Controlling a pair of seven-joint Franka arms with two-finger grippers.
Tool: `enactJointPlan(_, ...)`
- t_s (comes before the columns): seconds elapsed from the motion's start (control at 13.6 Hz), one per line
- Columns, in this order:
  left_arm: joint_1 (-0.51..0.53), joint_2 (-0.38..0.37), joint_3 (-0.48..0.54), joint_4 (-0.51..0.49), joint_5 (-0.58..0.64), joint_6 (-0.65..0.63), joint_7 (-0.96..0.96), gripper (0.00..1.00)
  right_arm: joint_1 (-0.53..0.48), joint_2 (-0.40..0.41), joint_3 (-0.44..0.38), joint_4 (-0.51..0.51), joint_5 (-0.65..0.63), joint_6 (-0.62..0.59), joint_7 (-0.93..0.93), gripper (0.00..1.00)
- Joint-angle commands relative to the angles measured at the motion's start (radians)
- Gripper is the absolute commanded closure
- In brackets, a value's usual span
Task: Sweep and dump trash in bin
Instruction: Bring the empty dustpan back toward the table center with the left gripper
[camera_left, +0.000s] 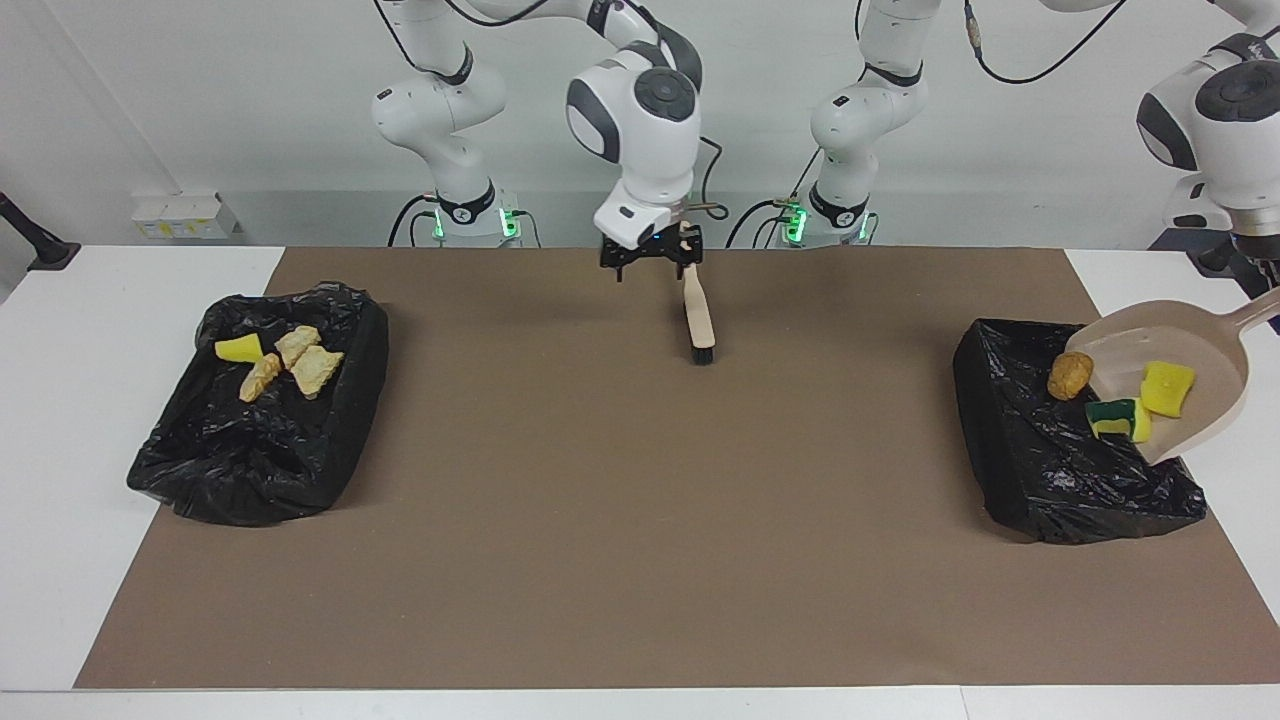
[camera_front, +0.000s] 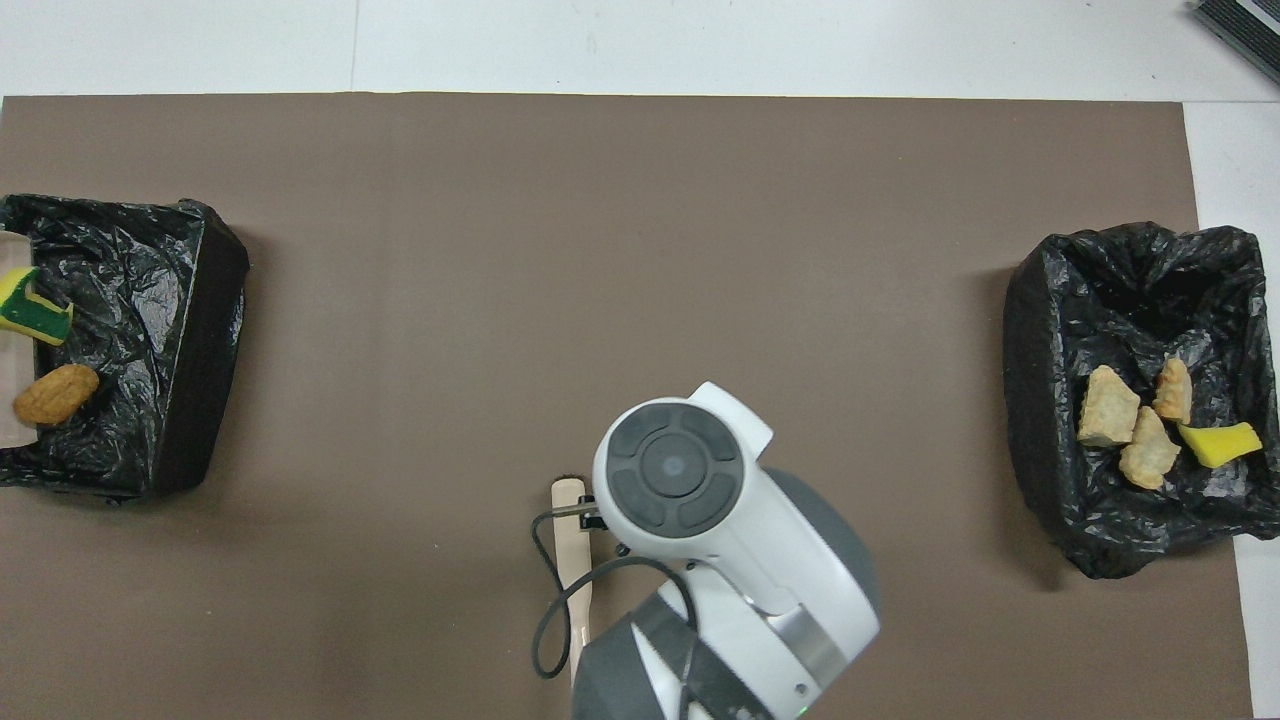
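1. Trash: three pieces (camera_left: 1120, 395) slide from the tilted dustpan (camera_left: 1200, 350) into the bin (camera_left: 1040, 470) at the left arm's end; four (camera_left: 280, 365) lie in the other bin (camera_left: 250, 470).
2. The left gripper, out of view, is closed on the dustpan's handle.
3. The right gripper (camera_left: 648, 262) hangs open over the mat (camera_left: 640, 520), beside the brush (camera_left: 698, 315).

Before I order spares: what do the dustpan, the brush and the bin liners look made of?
Dustpan: beige, smooth and matte, keeps its moulded shape while tilted, so likely hard plastic. Brush: same beige handle, plastic or possibly painted wood; dark bristles, fibre unclear. Bin liners: thin black plastic film, glossy and crinkled.
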Motion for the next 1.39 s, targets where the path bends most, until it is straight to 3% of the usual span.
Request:
enactJointPlan(0.0,-0.05,-0.023,0.003,0.06,0.097,-0.102,-0.017,1.0,-0.128,0.007,0.012,0.1,-0.031,-0.084,-0.151,0.0)
enactJointPlan(0.22,-0.07,-0.067,-0.006,0.066,0.114,-0.137,-0.012,1.0,-0.294,0.013,0.01,0.217,-0.031,-0.207,-0.37,0.0)
enactJointPlan(0.44,-0.104,-0.084,-0.031,0.074,0.083,-0.226,-0.043,1.0,-0.45,0.004,-0.002,0.272,-0.031,-0.253,-0.457,0.0)
enactJointPlan(0.73,-0.16,-0.086,-0.058,0.073,-0.208,-0.335,-0.138,1.0,-0.572,-0.071,-0.03,0.257,-0.024,-0.325,-0.504,0.0)
enactJointPlan(0.95,-0.24,-0.078,-0.06,0.068,-0.418,-0.397,-0.384,1.0,-0.609,-0.129,-0.03,0.202,-0.01,-0.316,-0.535,0.0)
enactJointPlan(1.32,-0.392,-0.049,-0.061,0.039,-0.711,-0.417,-0.797,1.0,-0.604,-0.131,-0.027,0.197,0.01,-0.31,-0.538,0.0)
